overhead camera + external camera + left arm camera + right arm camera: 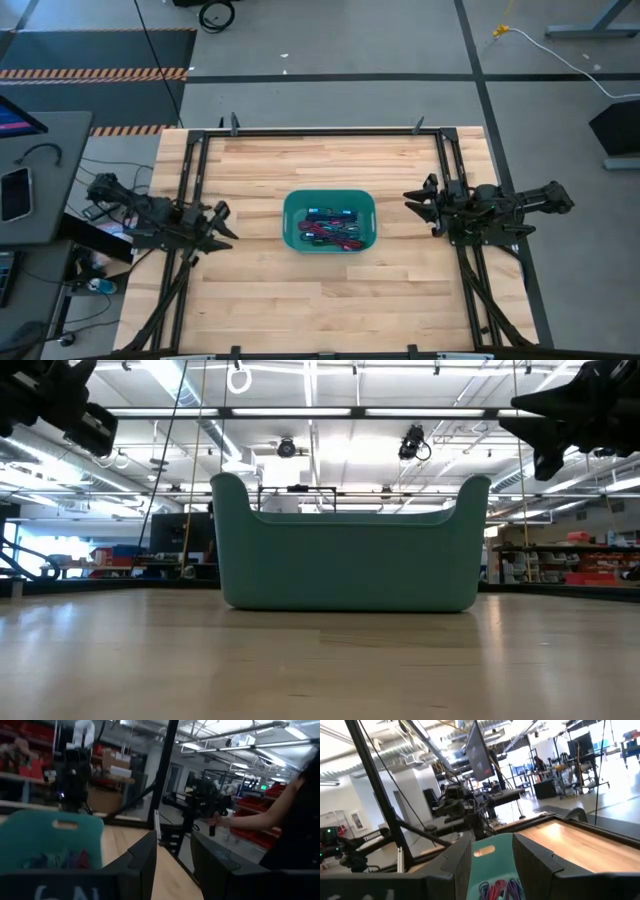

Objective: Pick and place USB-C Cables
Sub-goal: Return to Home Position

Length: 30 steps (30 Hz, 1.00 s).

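Two grippers flank the teal bin (pixel 290 208), and neither holds anything. We find the USB-C Cables (pixel 330 229) lying in a loose tangle inside that bin, which stands at the middle of the wooden table (pixel 300 310).

The left gripper (pixel 226 224) hangs over the table's left side, well apart from the bin, with its fingers spread and pointing toward it. The right gripper (pixel 418 208) mirrors it on the right side, also well apart from the bin and the cables, fingers likewise spread. Each wrist view shows a clear gap between that arm's own two fingers, with the bin's handle end beyond.

From above we cannot count the cables; red strands stand out most. In the low view the bin's near wall hides them completely, and both grippers are cut off at the upper corners. In the left wrist view the cables are only a smear of colour. A person (pixel 300 820) stands beyond the table there, mostly cut off by the edge.
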{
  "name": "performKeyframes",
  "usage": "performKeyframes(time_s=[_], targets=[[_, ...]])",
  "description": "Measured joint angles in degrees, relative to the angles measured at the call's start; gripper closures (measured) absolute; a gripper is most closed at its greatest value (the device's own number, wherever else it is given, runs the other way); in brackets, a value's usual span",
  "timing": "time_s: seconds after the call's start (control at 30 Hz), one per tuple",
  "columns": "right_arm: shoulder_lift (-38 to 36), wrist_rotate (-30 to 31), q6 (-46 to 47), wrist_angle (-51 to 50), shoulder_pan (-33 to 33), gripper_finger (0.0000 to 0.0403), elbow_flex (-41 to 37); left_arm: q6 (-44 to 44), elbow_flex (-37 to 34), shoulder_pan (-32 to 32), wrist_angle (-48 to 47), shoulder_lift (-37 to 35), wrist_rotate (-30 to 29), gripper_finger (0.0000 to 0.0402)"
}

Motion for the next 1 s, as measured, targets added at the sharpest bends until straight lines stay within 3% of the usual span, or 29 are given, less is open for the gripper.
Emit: performKeyframes(time_s=[0.2, 0.4, 0.6, 0.83, 1.0], targets=[[0.0, 0.0, 0.3, -0.1, 0.0, 0.0255, 0.0, -4.7, -0.1, 1.5, -0.3, 0.3, 4.4, 0.0276], [0.0, 0.0, 2.0, -2.9, 0.0, 0.0255, 0.0, -17.0, 0.0, 4.0, -9.6, 0.6, 9.4, 0.0276], [0.0, 1.8, 1.8, -3.9, 0.0, 0.0255, 0.0, -6.4, 0.0, 8.8, -9.1, 1.1, 9.1, 0.0276], [0.0, 9.4, -0.2, -5.3, -2.0, 0.0255, 0.0, 2.2, 0.0, 22.5, -9.4, 1.1, 8.2, 0.0276], [0.7, 8.9, 3.0, -8.1, -4.3, 0.0255, 0.0, -0.3, 0.0, 31.4, -8.8, 1.1, 17.5, 0.0276]])
